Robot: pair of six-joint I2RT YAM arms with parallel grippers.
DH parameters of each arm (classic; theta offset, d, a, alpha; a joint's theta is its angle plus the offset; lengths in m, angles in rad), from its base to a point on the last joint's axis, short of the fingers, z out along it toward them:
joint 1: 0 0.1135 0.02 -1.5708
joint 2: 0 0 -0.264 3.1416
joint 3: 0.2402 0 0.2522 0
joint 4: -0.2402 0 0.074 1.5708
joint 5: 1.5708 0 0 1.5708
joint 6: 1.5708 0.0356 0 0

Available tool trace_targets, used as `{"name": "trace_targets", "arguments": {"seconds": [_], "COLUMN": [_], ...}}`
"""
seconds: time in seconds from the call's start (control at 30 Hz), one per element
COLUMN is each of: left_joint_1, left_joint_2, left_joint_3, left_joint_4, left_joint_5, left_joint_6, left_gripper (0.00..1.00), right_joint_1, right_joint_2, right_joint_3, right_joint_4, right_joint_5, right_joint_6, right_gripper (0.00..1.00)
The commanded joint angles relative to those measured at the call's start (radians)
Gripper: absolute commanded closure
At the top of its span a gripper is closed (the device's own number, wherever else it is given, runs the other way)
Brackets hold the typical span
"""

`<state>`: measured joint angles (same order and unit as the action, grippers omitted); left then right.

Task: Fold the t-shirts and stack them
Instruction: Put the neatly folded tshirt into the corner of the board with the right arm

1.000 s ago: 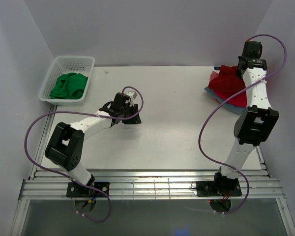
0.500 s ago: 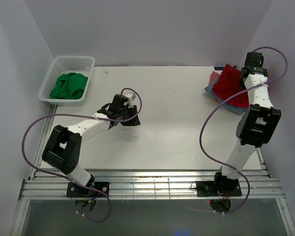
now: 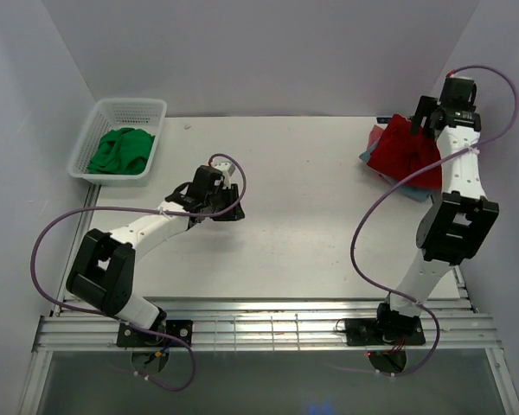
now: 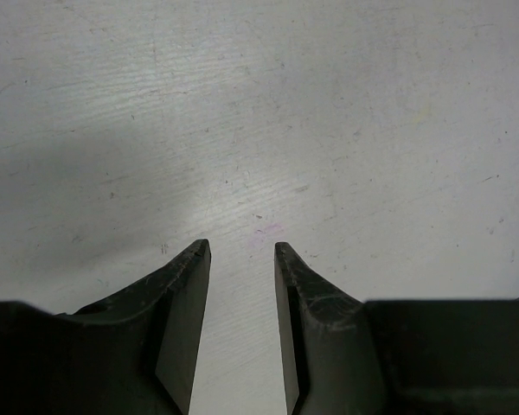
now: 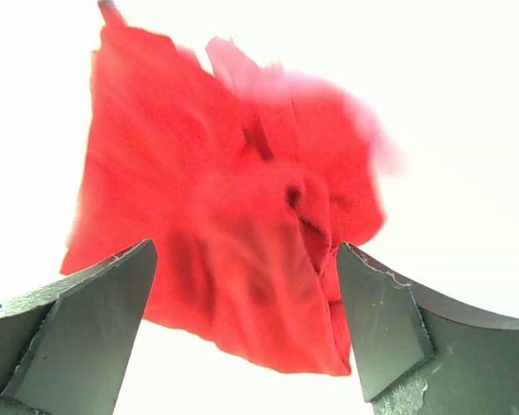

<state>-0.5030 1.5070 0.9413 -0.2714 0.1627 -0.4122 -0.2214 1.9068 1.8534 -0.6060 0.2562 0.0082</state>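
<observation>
The dark red t-shirt (image 3: pixel 400 154) lies crumpled and creased on top of a stack in the upper right of the overhead frame. A pink-red t-shirt (image 3: pixel 378 136) protrudes at the stack's upper left edge. A grey-blue t-shirt (image 3: pixel 412 189) shows underneath, along the lower edge.

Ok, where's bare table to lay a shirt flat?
The table is barest in its middle, between the left arm and the red shirt pile. The near-middle strip is free too. Crowded: the far-left basket corner and the far-right pile.
</observation>
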Motion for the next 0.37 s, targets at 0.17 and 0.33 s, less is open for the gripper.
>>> {"name": "trace_targets", "arguments": {"seconds": [0.17, 0.33], "left_joint_1": [0.006, 0.021], "left_joint_2": [-0.03, -0.039], "left_joint_3": [0.129, 0.224], "left_joint_4": [-0.066, -0.109], "left_joint_5": [-0.052, -0.086], "left_joint_6": [0.036, 0.055], "left_gripper": [0.53, 0.52], "right_joint_1": [0.023, 0.073], "right_joint_2": [-0.423, -0.572], "right_joint_3": [-0.049, -0.186], "right_joint_4": [0.078, 0.069], "right_joint_5": [-0.156, -0.182], "right_joint_6": [0.078, 0.125], "right_gripper": [0.1, 0.09]}}
